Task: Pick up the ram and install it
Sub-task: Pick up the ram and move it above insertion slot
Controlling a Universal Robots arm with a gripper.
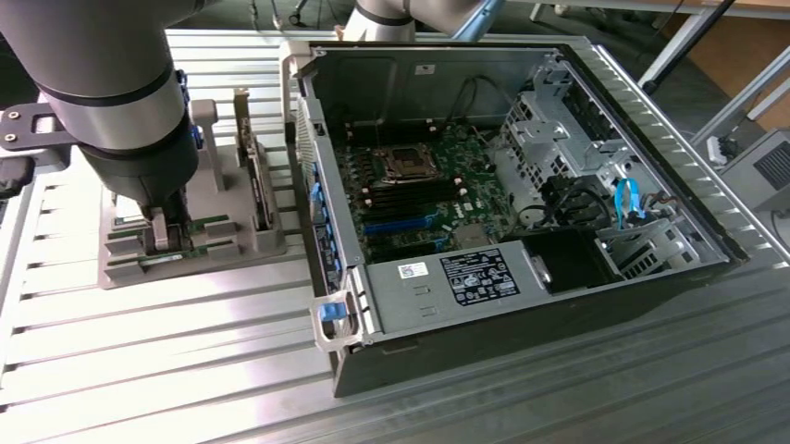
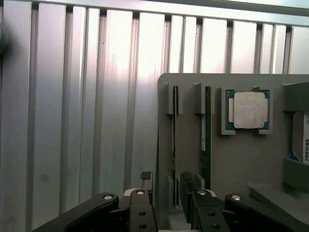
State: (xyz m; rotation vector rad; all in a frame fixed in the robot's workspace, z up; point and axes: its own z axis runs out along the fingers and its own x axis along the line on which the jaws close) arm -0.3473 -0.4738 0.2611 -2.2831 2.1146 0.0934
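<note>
Pointing straight down, arm [image 1: 111,102] over holder [image 1: 124,270]; spread fingers [image 2: 141,212] astride ram [image 2: 175,135].

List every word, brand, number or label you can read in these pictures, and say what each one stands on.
"TOSHIBA": on the white label of the hard drive.
Too small to read: the print on the power supply label inside the computer case.
Too small to read: the white sticker next to that label.
Too faint to read: the markings on the processor chip.
</note>
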